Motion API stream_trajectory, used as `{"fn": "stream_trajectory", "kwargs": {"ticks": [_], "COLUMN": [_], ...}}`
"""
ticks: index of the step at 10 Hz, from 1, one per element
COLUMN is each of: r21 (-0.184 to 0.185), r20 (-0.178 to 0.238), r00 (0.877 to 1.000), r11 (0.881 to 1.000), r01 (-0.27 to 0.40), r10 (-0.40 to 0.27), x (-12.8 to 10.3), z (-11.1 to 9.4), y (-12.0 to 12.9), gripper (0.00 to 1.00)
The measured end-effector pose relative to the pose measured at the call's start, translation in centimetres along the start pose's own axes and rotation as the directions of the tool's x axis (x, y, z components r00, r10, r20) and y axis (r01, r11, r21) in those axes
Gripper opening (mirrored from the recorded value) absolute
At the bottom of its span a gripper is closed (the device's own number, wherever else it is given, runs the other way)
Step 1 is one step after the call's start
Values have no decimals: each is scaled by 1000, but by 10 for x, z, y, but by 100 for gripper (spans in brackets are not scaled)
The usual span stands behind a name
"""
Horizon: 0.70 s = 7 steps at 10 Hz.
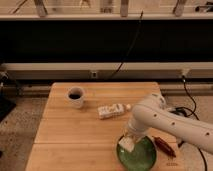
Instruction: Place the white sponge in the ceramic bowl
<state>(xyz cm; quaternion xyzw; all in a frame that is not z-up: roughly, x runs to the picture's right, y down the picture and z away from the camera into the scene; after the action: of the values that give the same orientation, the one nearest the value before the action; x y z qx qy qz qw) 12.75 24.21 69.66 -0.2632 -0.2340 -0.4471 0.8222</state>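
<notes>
The gripper (pixel 129 139) hangs over the ceramic bowl (pixel 145 158), with the white sponge (pixel 126 145) directly beneath it (whether it is clamped cannot be told). The sponge is likely light and squashy, so opposite flat sides suit pinching.

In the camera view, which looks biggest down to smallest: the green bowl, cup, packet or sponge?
1. green bowl, though it is nearest the camera
2. packet and cup: look about alike
3. sponge, at the gripper over the bowl's left rim

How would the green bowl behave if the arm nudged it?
Wide and shallow, the ceramic bowl probably slides rather than tips. It looks glossy, so it is likely slippery and breakable. The tool hangs over its rim.
</notes>
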Motion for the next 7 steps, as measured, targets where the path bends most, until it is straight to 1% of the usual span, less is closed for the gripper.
{"fn": "stream_trajectory", "kwargs": {"ticks": [1,3,4,5,7], "r21": [-1,-2,-2,-2,-4], "r20": [2,3,4,5,8], "r00": [1000,1000,1000,1000,1000], "r11": [1000,1000,1000,1000,1000], "r01": [-7,-13,-15,-19,-31], "r10": [7,13,15,19,31], "x": [0,1,1,1,2], "z": [0,-1,-1,-1,-1], "y": [1,3,4,5,8], "gripper": [53,74,78,80,80]}}
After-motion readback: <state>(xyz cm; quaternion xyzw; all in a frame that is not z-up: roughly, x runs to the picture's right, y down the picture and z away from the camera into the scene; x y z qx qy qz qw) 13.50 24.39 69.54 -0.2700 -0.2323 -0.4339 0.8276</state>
